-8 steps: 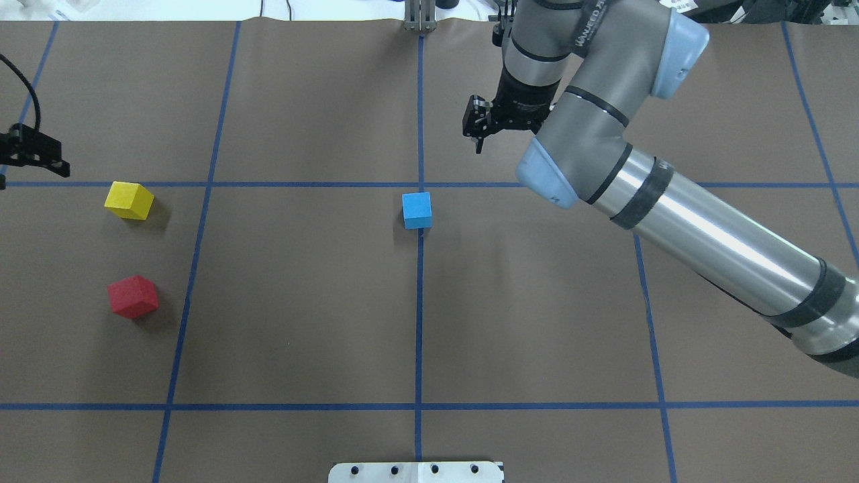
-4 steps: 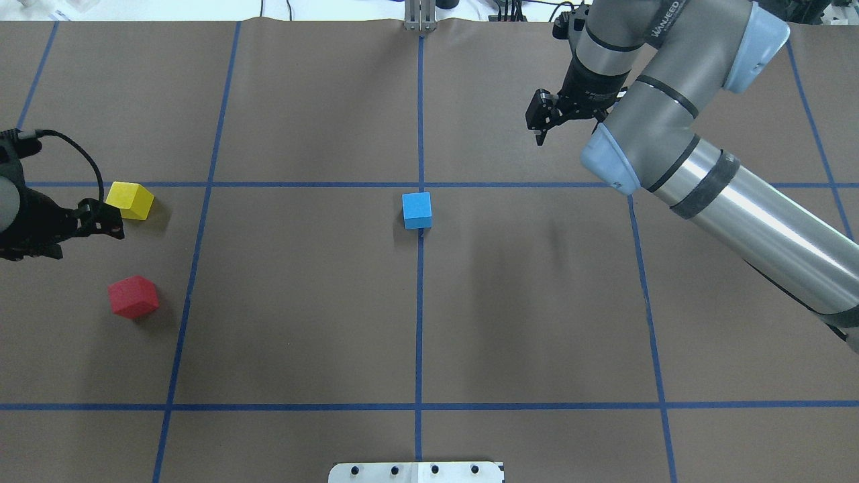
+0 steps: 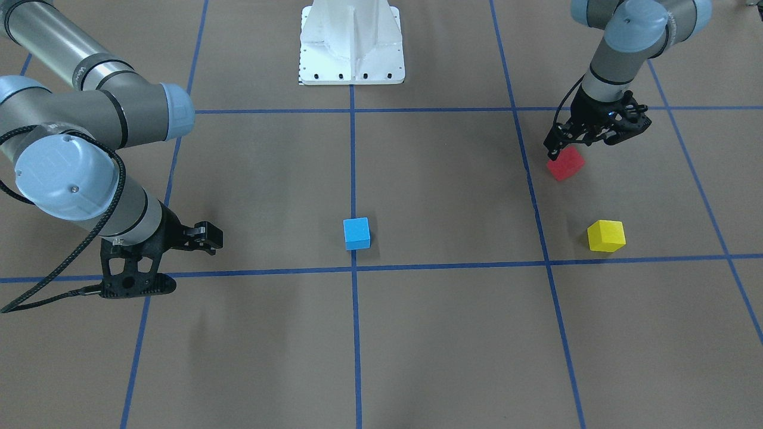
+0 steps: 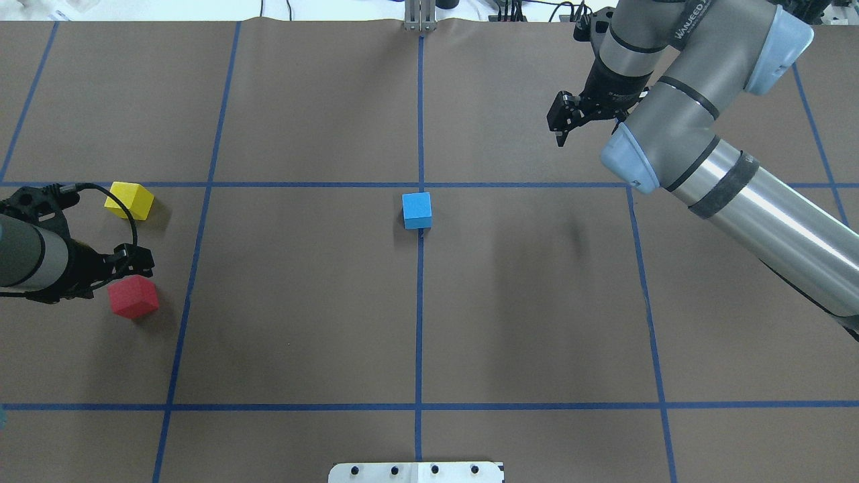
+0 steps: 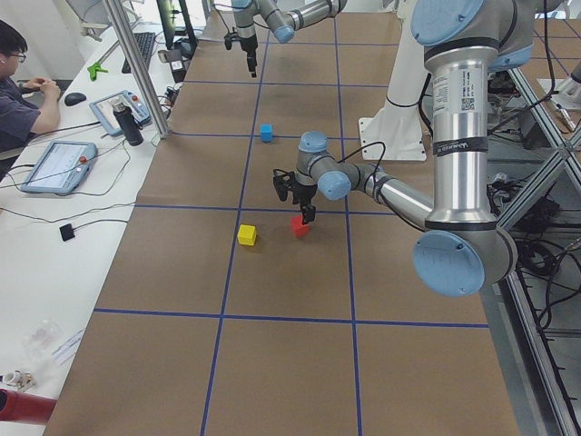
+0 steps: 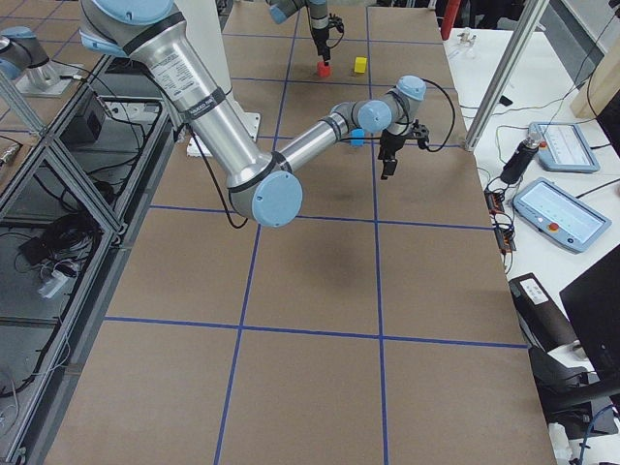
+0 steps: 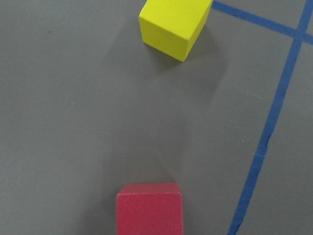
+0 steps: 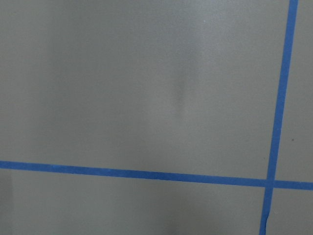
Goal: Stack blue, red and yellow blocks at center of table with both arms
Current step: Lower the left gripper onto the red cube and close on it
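Left tool (image 4: 136, 260), tips apparently spread and empty, hovers over the 12 o'clock edge of the red block (image 4: 134, 297). Yellow block (image 4: 129, 200) lies further toward 12, apart. Blue block (image 4: 417, 209) sits alone at the centre of the bench (image 4: 302, 335). Right tool (image 4: 561, 123) is at 2 o'clock of it, well apart; spread or pressed, cannot tell. Base looks placed; red and yellow not yet stacked.

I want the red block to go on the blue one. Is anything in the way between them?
No, nothing visible. Between the red block and the blue block there is only bare table with blue tape lines. The yellow block sits off to the side, not on the path.
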Motion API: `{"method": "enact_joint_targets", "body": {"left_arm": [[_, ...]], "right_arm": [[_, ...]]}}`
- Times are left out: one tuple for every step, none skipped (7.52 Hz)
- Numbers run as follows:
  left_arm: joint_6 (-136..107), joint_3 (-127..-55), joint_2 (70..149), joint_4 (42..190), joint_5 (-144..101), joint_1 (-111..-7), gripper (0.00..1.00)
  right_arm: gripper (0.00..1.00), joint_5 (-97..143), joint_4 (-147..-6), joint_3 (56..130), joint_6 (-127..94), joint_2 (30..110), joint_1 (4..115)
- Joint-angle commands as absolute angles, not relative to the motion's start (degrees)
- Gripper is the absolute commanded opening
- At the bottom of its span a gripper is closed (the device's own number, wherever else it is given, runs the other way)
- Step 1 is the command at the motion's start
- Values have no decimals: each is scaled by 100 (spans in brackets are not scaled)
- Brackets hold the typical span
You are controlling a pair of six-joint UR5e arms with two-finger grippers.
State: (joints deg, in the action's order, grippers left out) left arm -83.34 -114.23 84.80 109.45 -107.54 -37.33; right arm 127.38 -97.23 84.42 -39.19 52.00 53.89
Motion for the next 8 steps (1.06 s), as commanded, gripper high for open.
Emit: {"method": "enact_joint_targets", "body": {"left_arm": [[-8306,-11277,8525,10960,-10758,-3700,100],[-8288,-11233,8551,10960,-10758,-3700,100],[-8288,-11163,8604,10960,-10758,-3691,100],[-8279,-11075,8683,10960,-10767,-3691,100],[-8097,-10961,8779,10960,-10775,-3691,100],[-7990,-10925,8789,10969,-10784,-3700,100],[-7981,-10873,8789,10969,-10784,-3700,100],[-7911,-10881,8780,10969,-10784,-3709,100]], "right_arm": [[99,12727,-9721,8446,-3920,5221,5370],[99,12727,-9721,8446,-3920,5229,5370],[99,12727,-9721,8446,-3920,5229,5370],[99,12727,-9721,8446,-3929,5229,5361],[99,12727,-9721,8446,-3929,5229,5361],[99,12727,-9712,8446,-3955,5229,5353],[99,12727,-9712,8455,-3981,5229,5344],[99,12727,-9712,8472,-4008,5221,5326]]}}
